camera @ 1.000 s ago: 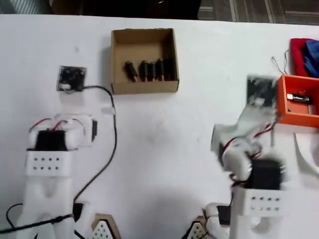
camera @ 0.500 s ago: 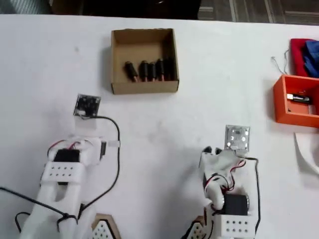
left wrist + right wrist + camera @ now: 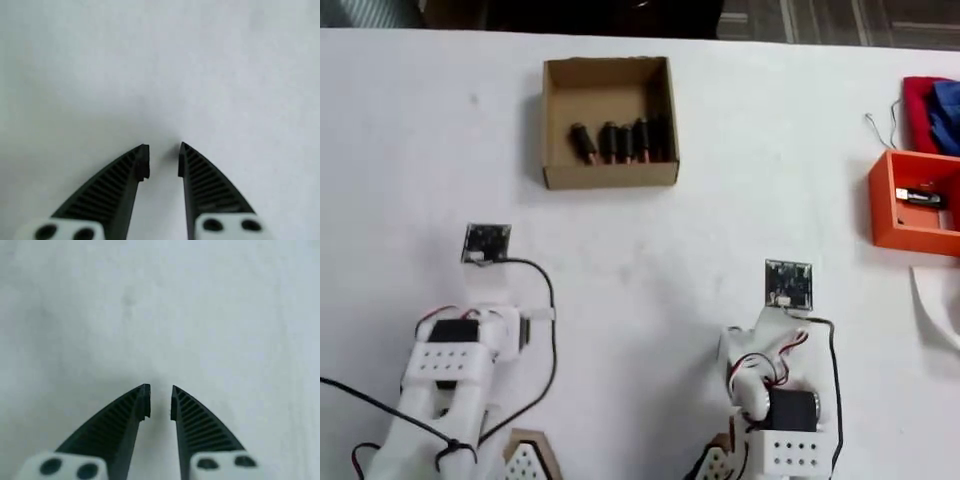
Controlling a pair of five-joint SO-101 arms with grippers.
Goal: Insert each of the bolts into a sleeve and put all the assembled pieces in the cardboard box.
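Assembled pieces (image 3: 620,140) in a row inside the cardboard box (image 3: 610,176), at the far side of the bench (image 3: 770,130).
Probably stiff, hard and light, smooth and round enough to roll or slip; best pinched across the thick middle of the sleeve, not at the thin bolt end. No readable print, label or brand on box or pieces. Left pincer (image 3: 163,160) narrowly parted over bare bench, clamped on nothing; right pincer (image 3: 160,402) likewise slightly apart and empty, both well apart from the box.
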